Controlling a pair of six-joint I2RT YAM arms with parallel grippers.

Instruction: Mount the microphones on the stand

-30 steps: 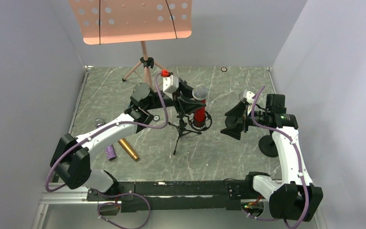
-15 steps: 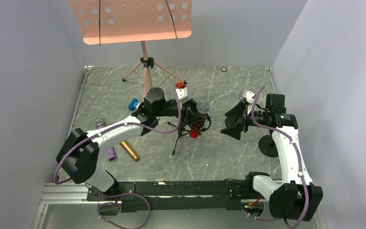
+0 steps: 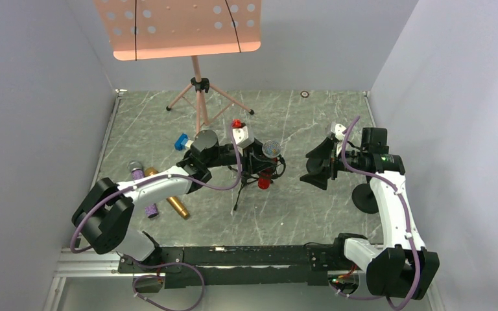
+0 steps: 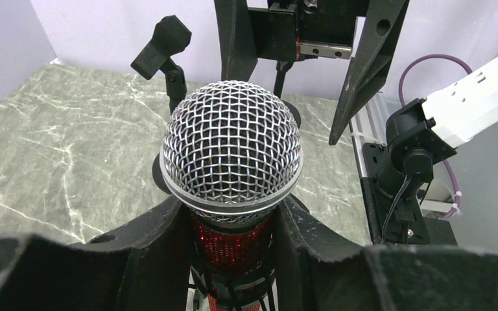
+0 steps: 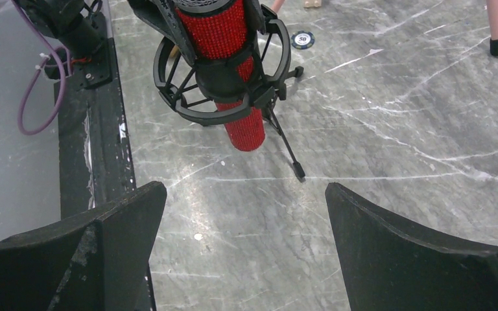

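The glittery red microphone point(image 3: 271, 149) with a grey mesh head stands in the ring shock mount point(image 5: 224, 97) of the black tripod stand point(image 3: 241, 189). Its red end pokes out below the mount point(image 5: 244, 133). My left gripper point(image 3: 257, 157) is shut on the red body point(image 4: 233, 243) just under the mesh head point(image 4: 231, 152). My right gripper point(image 3: 316, 166) is open and empty, to the right of the stand, jaws wide apart point(image 5: 243, 220). The purple microphone point(image 3: 144, 194) and the gold microphone point(image 3: 172, 203) lie on the floor at the left.
A second black stand with a round base point(image 3: 365, 198) stands by the right arm; its clip point(image 4: 168, 48) shows in the left wrist view. A pink music stand point(image 3: 198, 97) is at the back. A blue-and-white block point(image 3: 181, 140) lies left of the left gripper.
My left arm has lowered with the red microphone, which has slid down through the shock mount. The right arm has not moved.
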